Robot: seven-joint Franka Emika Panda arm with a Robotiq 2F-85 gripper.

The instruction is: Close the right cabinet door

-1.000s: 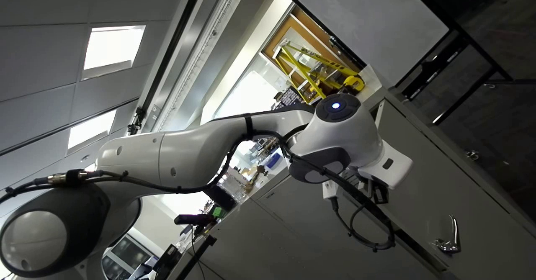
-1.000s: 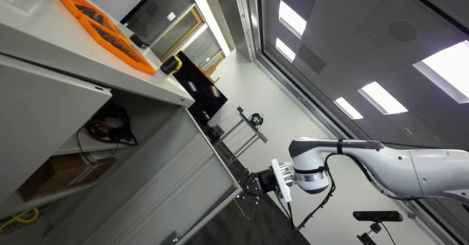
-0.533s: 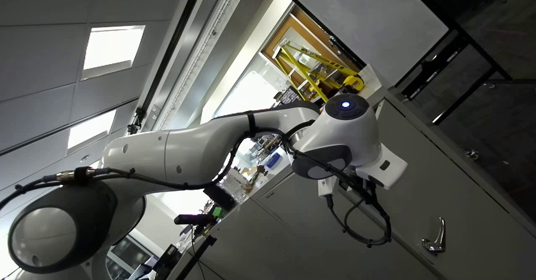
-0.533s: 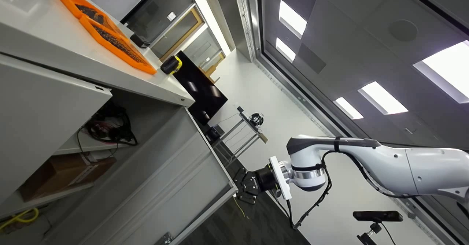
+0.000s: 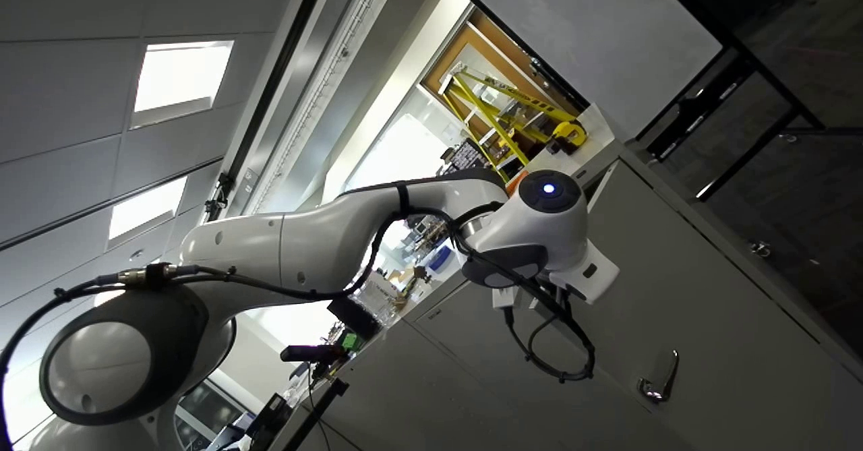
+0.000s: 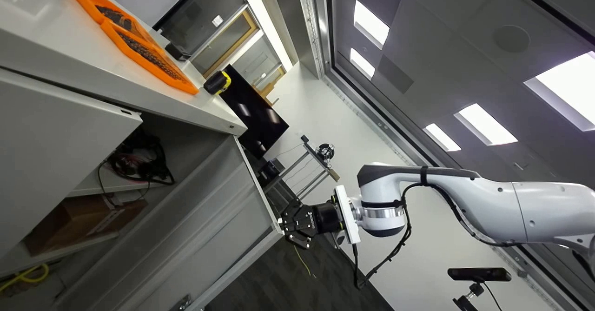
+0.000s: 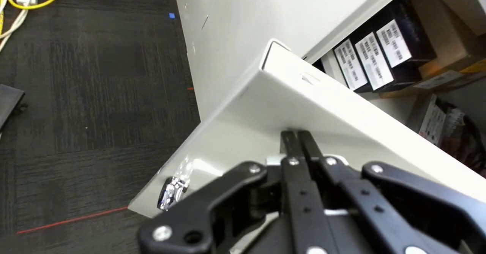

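The right cabinet door is a light grey panel that stands partly open in both exterior views (image 5: 681, 296) (image 6: 228, 241). Its silver handle (image 5: 661, 378) is on the outer face and also shows in the wrist view (image 7: 172, 192). In the wrist view the door's outer face (image 7: 235, 144) and its top edge are close in front of the gripper. My gripper (image 7: 297, 135) is shut with nothing between its fingers, and the fingertips appear to touch the outer face near the top edge. In an exterior view the gripper (image 6: 283, 225) is against the door's free upper corner.
Another grey cabinet door (image 6: 56, 148) stands beside the opening. Inside are a cardboard box (image 6: 88, 218), cables (image 6: 139, 157) and boxes with white labels (image 7: 374, 60). An orange tray (image 6: 139, 53) and a tape measure (image 6: 217, 82) are on the counter above. Yellow cables (image 7: 45, 5) lie on the floor.
The door has swung some way toward the cabinet, and its handle has moved left in both exterior views. The gripper has moved along with it, staying shut at the door.
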